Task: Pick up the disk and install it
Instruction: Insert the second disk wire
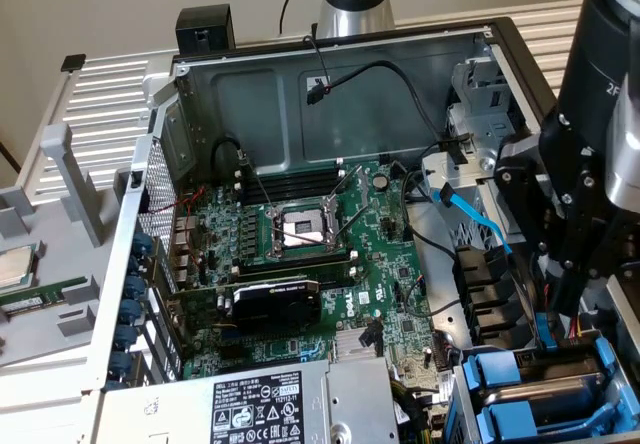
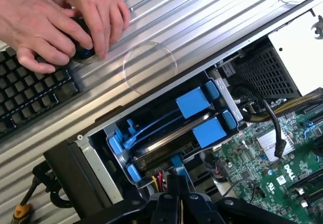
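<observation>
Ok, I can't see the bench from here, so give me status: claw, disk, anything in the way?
Claw shut, down at the drive bay. Blue plastic disk carrier sits in the bay beneath it. Red and black wires close by claw tip.

Even indoor light, soft shadows, slight blur.

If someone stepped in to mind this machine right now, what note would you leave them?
Gripper: black fingers shut, down at the drive bay in the corner of the open computer case, beside a blue plastic tab there.
Disk: blue plastic carriers sit in the bay with a dark metal slab between them; it looks seated, though I cannot confirm it is fully home.
Done: disk brought to the bay.
Left: check seating.
Note: a person's hands rest on a knob beside the black keyboard.
</observation>
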Available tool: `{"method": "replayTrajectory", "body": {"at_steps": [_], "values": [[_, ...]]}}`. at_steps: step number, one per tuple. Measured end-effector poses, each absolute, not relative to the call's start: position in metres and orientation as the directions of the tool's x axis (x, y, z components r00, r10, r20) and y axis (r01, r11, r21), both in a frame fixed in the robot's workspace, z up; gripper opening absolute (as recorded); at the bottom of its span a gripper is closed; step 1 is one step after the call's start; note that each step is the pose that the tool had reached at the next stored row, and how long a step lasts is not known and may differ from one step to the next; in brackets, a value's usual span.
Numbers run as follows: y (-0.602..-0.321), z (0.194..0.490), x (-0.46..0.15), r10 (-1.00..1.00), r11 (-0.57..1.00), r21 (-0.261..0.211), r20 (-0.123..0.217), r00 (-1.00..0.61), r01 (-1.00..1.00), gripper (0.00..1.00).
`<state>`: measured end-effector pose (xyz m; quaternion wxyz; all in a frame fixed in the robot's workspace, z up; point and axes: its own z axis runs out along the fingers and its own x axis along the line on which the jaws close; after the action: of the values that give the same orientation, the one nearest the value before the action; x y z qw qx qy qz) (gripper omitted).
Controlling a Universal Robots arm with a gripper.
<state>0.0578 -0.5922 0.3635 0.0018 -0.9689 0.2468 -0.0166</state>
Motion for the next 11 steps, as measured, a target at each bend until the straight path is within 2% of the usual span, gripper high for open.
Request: {"method": "replayTrajectory", "body": {"at_steps": [11], "values": [[-0.5922,0.3634,0.0578,-0.294,-0.956,-0.012,0.031,0.955,-0.294,0.11]]}}
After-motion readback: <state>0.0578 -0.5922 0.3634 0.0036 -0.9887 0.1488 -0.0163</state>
